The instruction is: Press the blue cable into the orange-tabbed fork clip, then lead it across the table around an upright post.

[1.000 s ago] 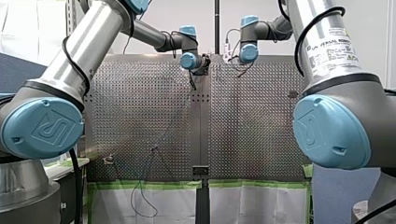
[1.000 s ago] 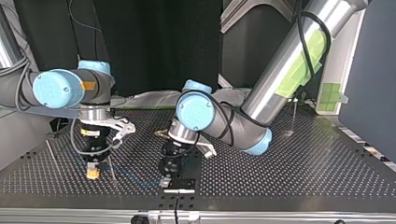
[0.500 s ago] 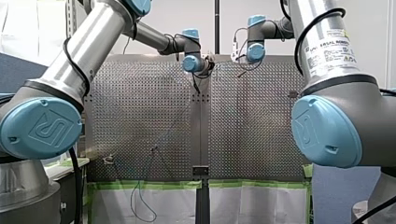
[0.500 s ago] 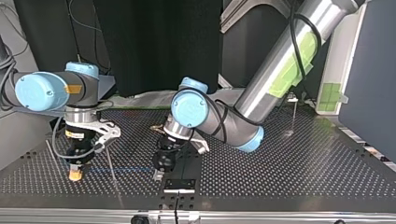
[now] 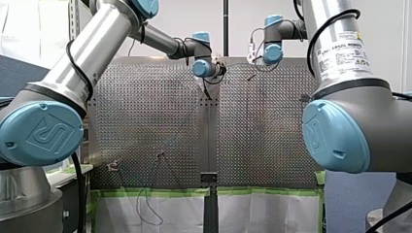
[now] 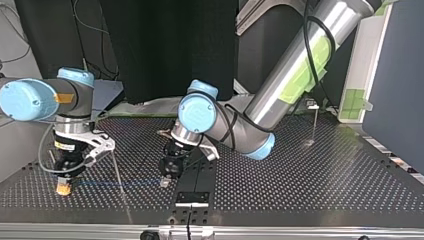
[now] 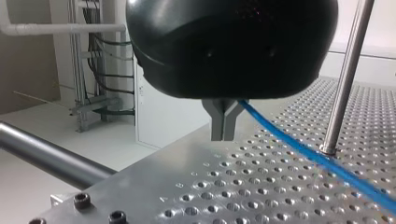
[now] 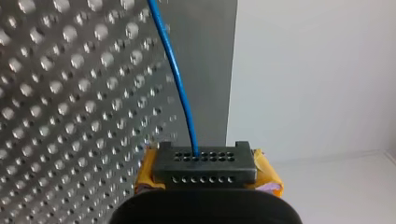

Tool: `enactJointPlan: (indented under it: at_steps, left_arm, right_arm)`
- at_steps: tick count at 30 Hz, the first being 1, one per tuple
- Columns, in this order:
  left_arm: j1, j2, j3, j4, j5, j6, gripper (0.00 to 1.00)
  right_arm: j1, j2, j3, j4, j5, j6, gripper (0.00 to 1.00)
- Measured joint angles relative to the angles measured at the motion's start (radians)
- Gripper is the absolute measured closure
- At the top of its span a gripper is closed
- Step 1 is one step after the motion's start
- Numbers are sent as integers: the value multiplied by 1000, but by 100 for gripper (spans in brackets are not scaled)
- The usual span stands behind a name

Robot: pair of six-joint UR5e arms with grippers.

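Well, the blue cable runs low and straight over the perforated table in the top view's left half, strung btw the two grippers. At one end is my right gripper: its yellow pads are closed on the cable, which rises out of the black holed block btw them. At the other end is my left gripper, metal fingers pinched narrow, tips together. The cable comes out right at them and looks held, tho the exact contact pt is hidden. From there it passes just beside the foot of an upright post; touching or not, can't tell. As for the orange-tabbed fork clip, can't pick it out w/ certainty in any view, so the clip step can't be confirmed. Judging by the layout, the step in hand is the routing leg, i.e. leading the cable to and around the post. Next move prob needs both grips firm, enough tension that the line hugs the post w/o riding up it, and one arm swinging past the post's far side w/o the other dragging it off. Writing: my right arm's tube carries a label, "UNIVERSAL ROBOTS" partly legible, finer print too small. The blue joint cap on my left arm shows an embossed logo, letters unclear.
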Motion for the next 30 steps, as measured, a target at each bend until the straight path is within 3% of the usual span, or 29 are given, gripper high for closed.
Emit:
enactJointPlan:
  at_steps: [6, 12, 25, 30]
  left_arm:
    - [4, 0, 0, 0, -1, 0, 100]
    - [6, -18, 0, 5, 3, -6, 100]
    - [20, -33, 0, 19, 15, -11, 100]
    - [20, -64, 0, 20, 27, -11, 100]
  right_arm:
    - [-21, 2, 0, 1, 0, 0, 100]
    - [-30, 12, 12, -1, 1, -3, 100]
    - [-31, 62, 35, -7, -1, 0, 100]
    - [-28, 93, 36, -8, -2, 1, 100]
